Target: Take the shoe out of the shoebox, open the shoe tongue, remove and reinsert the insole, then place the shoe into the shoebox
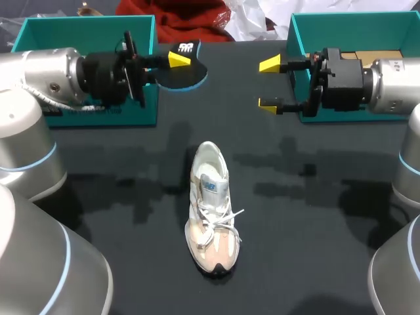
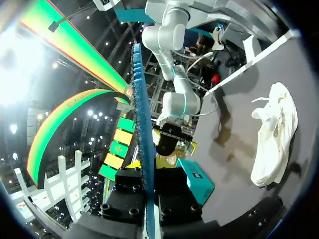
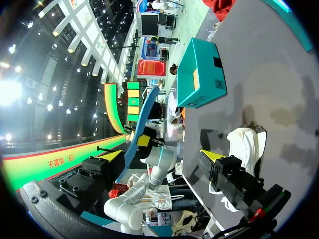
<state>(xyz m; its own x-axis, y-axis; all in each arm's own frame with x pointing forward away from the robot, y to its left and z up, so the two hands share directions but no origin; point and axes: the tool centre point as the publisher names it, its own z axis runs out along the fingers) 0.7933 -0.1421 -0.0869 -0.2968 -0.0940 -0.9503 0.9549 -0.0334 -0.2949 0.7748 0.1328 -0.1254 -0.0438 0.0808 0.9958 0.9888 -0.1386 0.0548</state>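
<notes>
A white and beige sneaker (image 1: 211, 207) lies on the dark table, toe toward the front edge, laces loose. My left gripper (image 1: 177, 60) hovers at the back left, shut on a black insole with a blue edge (image 1: 187, 73). In the left wrist view the insole (image 2: 142, 124) stands edge-on between the fingers (image 2: 130, 191), with the sneaker (image 2: 274, 134) off to the side. My right gripper (image 1: 269, 83) hangs open and empty at the back right, facing the left one. The right wrist view shows that gripper (image 3: 162, 155) wide apart, the insole (image 3: 144, 117) ahead and the sneaker (image 3: 244, 139) below.
A teal shoebox part (image 1: 141, 108) stands at the back left behind my left arm. Another teal part (image 1: 295, 33) with brown cardboard inside stands at the back right. Red cloth and white paper lie past the table's far edge.
</notes>
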